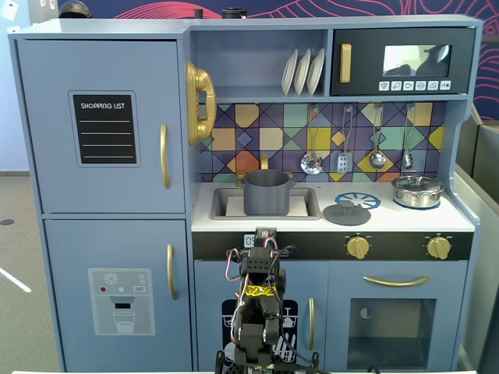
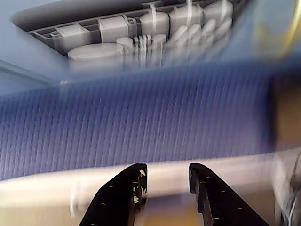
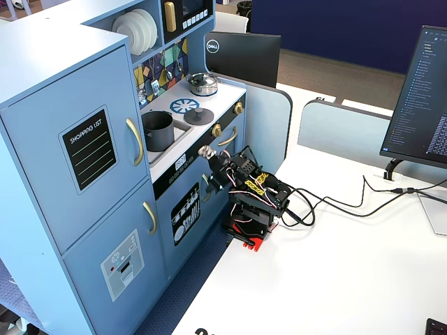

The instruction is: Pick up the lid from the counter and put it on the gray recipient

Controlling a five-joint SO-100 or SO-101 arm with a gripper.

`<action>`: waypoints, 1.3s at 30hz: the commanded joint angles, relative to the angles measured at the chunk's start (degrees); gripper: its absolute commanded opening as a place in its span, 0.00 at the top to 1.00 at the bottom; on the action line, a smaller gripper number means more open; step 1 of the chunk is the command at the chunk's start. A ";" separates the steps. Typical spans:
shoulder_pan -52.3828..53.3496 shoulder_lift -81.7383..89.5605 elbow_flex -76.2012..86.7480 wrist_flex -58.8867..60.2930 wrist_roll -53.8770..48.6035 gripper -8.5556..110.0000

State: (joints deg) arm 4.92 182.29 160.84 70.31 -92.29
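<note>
The dark-gray lid with its small knob lies flat on the white counter, beside the blue-and-white burner print; it also shows in the other fixed view. The gray recipient stands upright and uncovered in the sink, left of the lid, and shows in both fixed views. My gripper is raised in front of the counter's black front strip, below the pot and apart from both. In the wrist view my gripper is open and empty; the picture is blurred and shows neither lid nor pot.
A shiny silver pot with its own lid stands at the counter's right end. Utensils hang over the counter. Gold knobs stick out from the front strip. The arm's base stands on a white table with cables.
</note>
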 commanded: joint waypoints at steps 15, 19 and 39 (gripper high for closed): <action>23.29 -20.57 -27.77 -43.51 -2.64 0.93; 27.69 -23.20 -28.48 -48.52 -1.32 0.90; 31.11 -38.85 -22.68 -77.87 0.70 0.75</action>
State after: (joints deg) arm 36.39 145.99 138.34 -2.29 -91.67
